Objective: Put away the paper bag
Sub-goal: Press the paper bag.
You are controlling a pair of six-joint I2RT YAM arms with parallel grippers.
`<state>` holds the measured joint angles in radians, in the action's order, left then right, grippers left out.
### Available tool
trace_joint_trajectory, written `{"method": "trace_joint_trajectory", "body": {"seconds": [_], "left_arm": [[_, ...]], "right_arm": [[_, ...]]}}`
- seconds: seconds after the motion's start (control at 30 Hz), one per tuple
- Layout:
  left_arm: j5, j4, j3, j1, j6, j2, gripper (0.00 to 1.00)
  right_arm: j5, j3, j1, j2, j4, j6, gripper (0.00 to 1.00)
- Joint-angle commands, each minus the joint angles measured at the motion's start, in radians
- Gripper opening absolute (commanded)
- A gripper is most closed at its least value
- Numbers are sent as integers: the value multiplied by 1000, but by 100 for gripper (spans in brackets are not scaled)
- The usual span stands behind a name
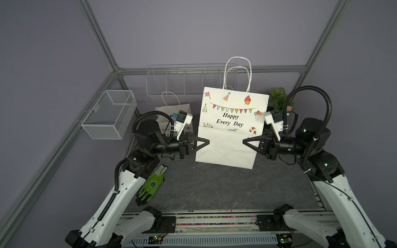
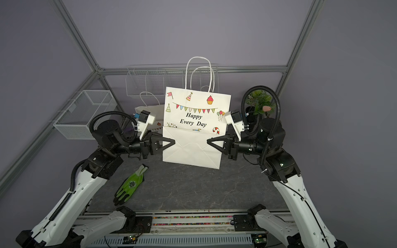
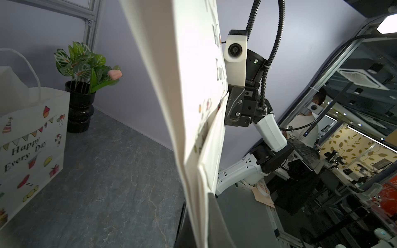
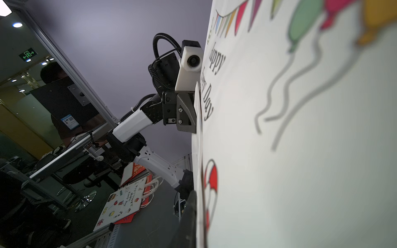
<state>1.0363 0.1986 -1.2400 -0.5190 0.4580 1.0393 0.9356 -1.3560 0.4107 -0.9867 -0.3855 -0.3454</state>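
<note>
Pinching paper bag (image 1: 233, 120) edge, right fingers (image 1: 246, 141) were closed; left fingers (image 1: 206, 142): closed too. One-sided release could twist, tear, drop bag.

Lilac-grey walls (image 1: 193, 32) boxed it in, aluminium frame (image 1: 103, 47) climbing the corners. Wire rack (image 1: 189, 81) on the back wall, dark marbled tabletop (image 1: 214, 189) below. Outside, a dim office (image 4: 32, 150), ceiling lights (image 4: 17, 25) glowing.
</note>
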Motion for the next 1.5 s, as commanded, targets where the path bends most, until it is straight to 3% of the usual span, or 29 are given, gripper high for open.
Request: {"method": "trace_joint_trajectory", "body": {"seconds": [0.0,0.07,0.2,0.43,0.5,0.6,0.67,0.77,0.83,0.97,1.17,1.33,1.47], "left_arm": [[-1,-2,9,4,-7,9,59],[-2,-16,7,5,0,14,74],[6,-69,5,4,25,29,74],[18,-129,26,4,59,48,25],[16,-131,31,4,60,44,16],[11,-130,34,4,57,39,11],[4,-129,37,5,57,34,9],[-3,-125,42,5,56,32,6],[-11,-128,48,5,58,30,4],[-12,-161,63,5,81,28,1],[14,-222,95,5,125,28,1],[20,-228,100,4,128,35,1],[20,-224,112,3,122,39,1]], "right_arm": [[-50,-18,4,-16,-51,43,7],[-53,-17,5,-24,-65,50,7],[-54,-16,5,-34,-76,55,7],[-47,-15,5,-36,-83,59,7],[-40,-11,5,-36,-78,58,7],[-37,-8,5,-37,-79,58,8],[-51,-3,5,-30,-88,67,21],[-70,31,5,-5,-67,56,57],[-64,58,5,5,-36,34,66],[-56,106,4,15,29,-8,73],[-26,138,5,5,164,-77,72],[-16,131,5,-12,190,-88,57],[-15,114,5,-34,184,-88,53]]}}
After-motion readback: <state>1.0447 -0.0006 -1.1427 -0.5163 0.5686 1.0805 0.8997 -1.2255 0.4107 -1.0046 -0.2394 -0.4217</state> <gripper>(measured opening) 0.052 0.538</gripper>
